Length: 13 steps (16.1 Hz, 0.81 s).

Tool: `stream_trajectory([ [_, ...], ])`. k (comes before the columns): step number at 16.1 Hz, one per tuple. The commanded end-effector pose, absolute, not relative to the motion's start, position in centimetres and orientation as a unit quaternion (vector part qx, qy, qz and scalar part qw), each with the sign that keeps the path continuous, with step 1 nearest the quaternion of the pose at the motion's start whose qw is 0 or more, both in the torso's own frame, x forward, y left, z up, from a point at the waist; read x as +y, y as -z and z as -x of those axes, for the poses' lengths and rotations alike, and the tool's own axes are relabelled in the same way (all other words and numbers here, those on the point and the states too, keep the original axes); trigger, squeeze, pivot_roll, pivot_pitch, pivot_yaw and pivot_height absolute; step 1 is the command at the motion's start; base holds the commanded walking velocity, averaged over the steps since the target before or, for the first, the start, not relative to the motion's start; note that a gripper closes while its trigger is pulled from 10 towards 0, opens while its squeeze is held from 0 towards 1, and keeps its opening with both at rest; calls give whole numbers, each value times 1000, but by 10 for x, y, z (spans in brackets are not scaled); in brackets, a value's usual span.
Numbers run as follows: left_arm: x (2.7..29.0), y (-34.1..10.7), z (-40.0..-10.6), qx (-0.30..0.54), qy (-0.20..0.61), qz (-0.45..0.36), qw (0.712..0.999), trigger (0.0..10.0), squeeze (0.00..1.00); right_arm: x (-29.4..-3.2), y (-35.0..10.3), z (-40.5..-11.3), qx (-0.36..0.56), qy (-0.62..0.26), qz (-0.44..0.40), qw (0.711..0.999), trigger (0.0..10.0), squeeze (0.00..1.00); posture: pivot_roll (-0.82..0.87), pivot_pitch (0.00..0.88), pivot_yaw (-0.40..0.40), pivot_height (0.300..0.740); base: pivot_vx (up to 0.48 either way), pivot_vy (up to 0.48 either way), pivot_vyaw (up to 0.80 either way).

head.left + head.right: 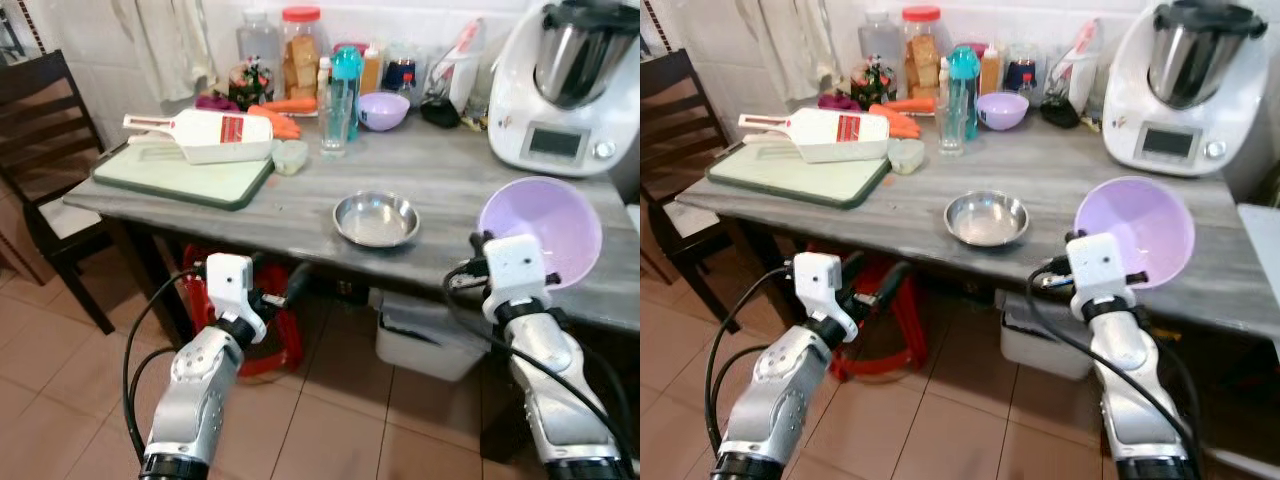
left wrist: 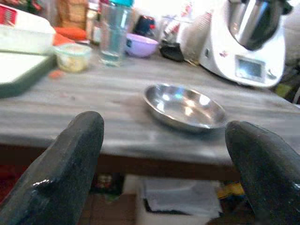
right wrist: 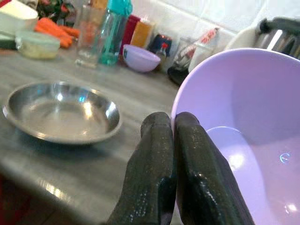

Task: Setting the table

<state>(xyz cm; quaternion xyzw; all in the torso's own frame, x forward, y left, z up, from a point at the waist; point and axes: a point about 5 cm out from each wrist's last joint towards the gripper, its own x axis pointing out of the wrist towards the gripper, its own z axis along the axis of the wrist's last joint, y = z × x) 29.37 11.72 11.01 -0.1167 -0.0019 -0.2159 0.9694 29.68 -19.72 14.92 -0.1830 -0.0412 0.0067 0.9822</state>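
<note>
— What has the right gripper (image 3: 174, 136) got?

— The rim of the large lilac bowl (image 1: 545, 225). In the right wrist view its two black fingers (image 3: 152, 178) are pressed together on the near edge, one inside the wall and one outside. From the head views you see the bowl tipped toward the robot, its open side facing the camera, at the front right of the grey worktop (image 1: 450, 180); the grip itself is hidden there behind the white wrist housing.

— And the left gripper?

— The left gripper (image 2: 164, 154) is spread wide and holds nothing. Its wrist view looks across the worktop edge, with the steel dish (image 2: 185, 107) between the two finger pads (image 2: 75, 150) but well beyond them. The head views place that arm lower, in front of the worktop's edge and above the tiled floor (image 1: 330, 430).

— Where does the dish sit?

— Flat on the worktop, near the front edge, left of the lilac bowl and apart from it.

— Anything behind?

— A small lilac bowl (image 1: 384, 110), a teal bottle (image 1: 345, 85) beside a clear glass (image 1: 334, 128), a white kitchen machine (image 1: 570, 85) at the right, and a green cutting board (image 1: 185, 172) at the left with a white grater-like tool (image 1: 205, 135) lying on it. A dark chair (image 1: 45, 150) stands at the left end.
</note>
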Motion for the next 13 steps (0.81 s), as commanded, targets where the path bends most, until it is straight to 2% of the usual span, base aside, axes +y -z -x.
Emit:
stream_trajectory([
  [1,127,-113,-295,-6,204,108,973,10000,0,-190,-156,-298,-56,-17,179,982,10000,0,-59,0,0,740,356,0,0],
  [10,134,-109,-293,3,205,95,974,10000,0,-187,-157,-300,-59,-24,183,981,10000,0,-57,0,0,740,346,0,0],
  [13,135,-108,-292,4,202,89,975,10000,0,-182,-154,-300,-55,-40,190,979,10000,0,-51,0,-4,740,197,0,0],
])
